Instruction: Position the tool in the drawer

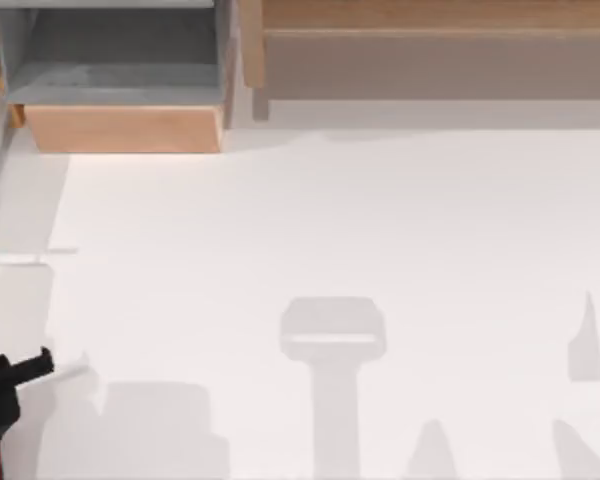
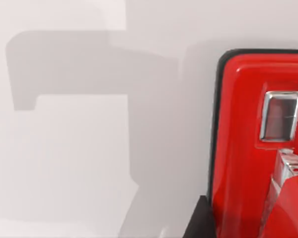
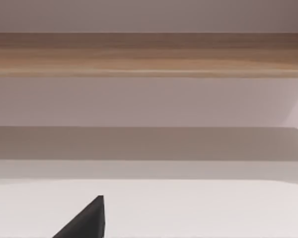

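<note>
I can't tell how either of my grippers stands: my left wrist view looks down close on the tool (image 2: pixel 243 148), its glossy red body black-edged and carrying a small silver-framed window, and my right wrist view faces the brown wooden unit (image 3: pixel 149 52) with a dark wedge low in the picture. From above, the tool (image 1: pixel 2 400) lies at the table's (image 1: pixel 310 220) near left corner, its long axis running roughly near-to-far, red body toward the near edge and black angled end pointing right. White tabletop lies bare between it and the drawer (image 1: pixel 123 128), which stands pulled out at the far left, tan front facing the table, the unit (image 1: pixel 430 40) to its right.
</note>
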Motion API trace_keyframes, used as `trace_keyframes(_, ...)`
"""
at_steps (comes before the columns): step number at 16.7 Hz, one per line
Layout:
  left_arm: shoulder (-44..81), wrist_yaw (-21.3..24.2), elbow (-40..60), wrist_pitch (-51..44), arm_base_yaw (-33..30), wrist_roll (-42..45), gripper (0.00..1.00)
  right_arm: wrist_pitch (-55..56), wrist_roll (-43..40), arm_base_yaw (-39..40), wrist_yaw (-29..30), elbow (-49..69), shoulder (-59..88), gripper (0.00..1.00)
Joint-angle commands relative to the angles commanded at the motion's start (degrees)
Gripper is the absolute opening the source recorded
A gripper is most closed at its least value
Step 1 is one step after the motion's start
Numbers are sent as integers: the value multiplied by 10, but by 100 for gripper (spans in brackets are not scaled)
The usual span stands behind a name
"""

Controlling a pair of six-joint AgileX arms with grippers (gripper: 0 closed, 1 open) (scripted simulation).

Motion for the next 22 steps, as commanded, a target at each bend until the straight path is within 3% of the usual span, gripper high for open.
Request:
trace_keyframes(18, -44, 0, 45, -86, -1, 0, 0, 0, 0, 0, 0, 0, 0, 100)
trace_keyframes(22, -63, 11, 113, -100, -3, 9, 0, 0, 0, 0, 0, 0, 0, 100)
